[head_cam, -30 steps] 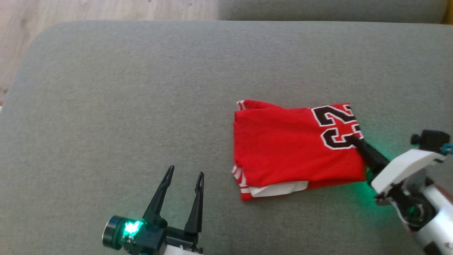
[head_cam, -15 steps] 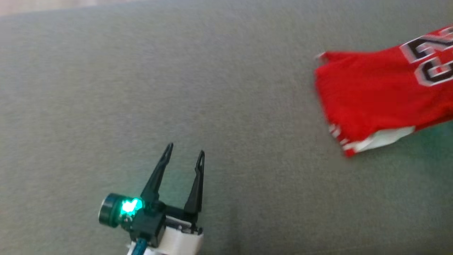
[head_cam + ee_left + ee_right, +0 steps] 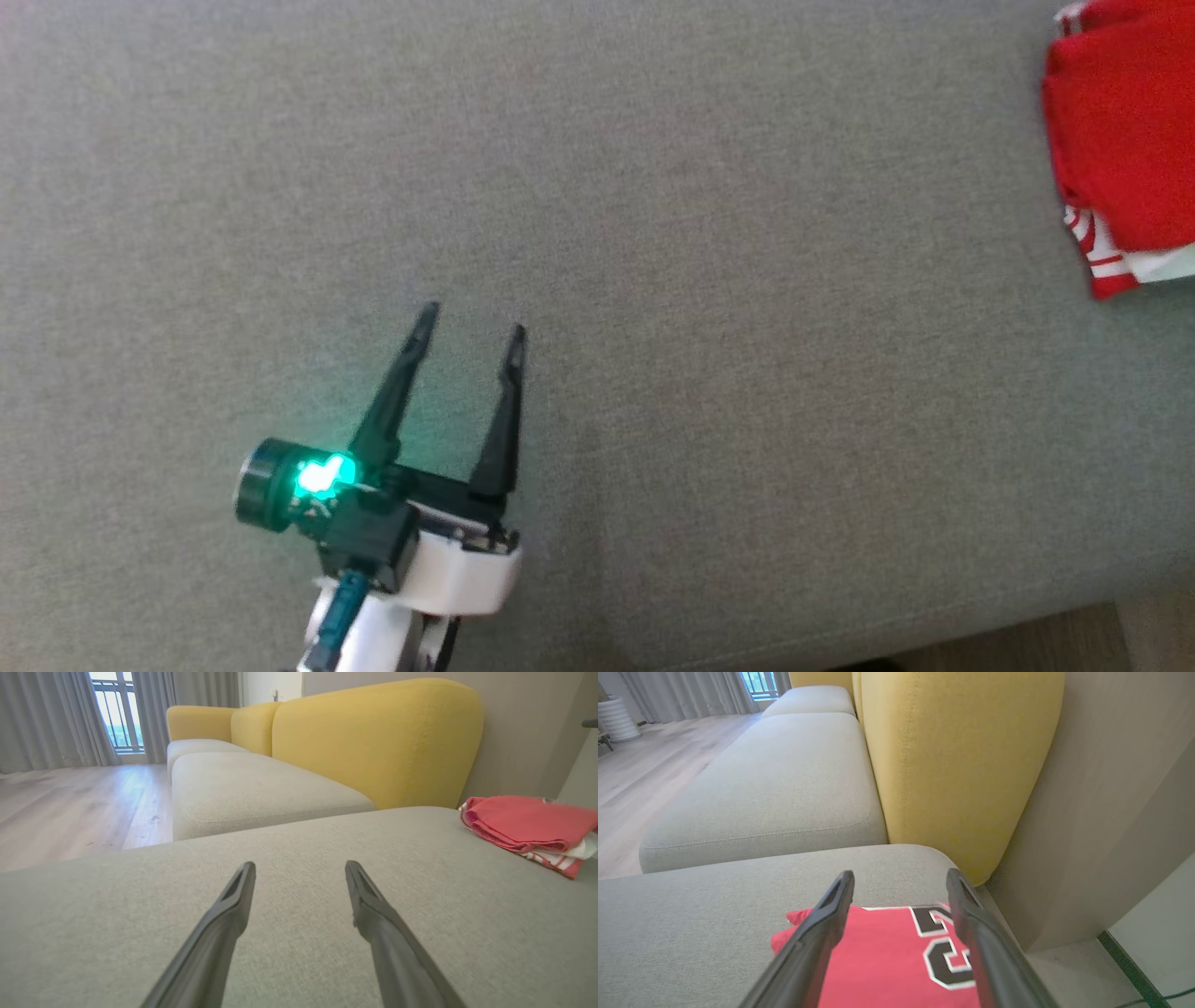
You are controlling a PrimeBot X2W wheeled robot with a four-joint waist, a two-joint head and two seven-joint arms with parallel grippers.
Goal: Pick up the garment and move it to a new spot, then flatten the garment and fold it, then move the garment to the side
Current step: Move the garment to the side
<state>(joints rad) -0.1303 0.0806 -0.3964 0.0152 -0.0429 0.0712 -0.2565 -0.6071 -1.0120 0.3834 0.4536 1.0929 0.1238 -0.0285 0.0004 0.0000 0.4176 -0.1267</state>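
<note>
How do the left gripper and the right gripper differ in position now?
The left gripper hangs over bare grey cushion; the right gripper hangs over the red garment. The left gripper's fingers frame plain fabric; the right gripper's fingers frame the garment's black number. Both are open and empty.

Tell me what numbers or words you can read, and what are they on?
"2", probably: a big black digit with white edges on the red garment, partly behind a finger of the right hand.
A second black digit just beyond it: too hidden by that finger to read.
The red and white stripes at the garment's edge: a pattern, no letters.
Nothing else here can be read.
</note>
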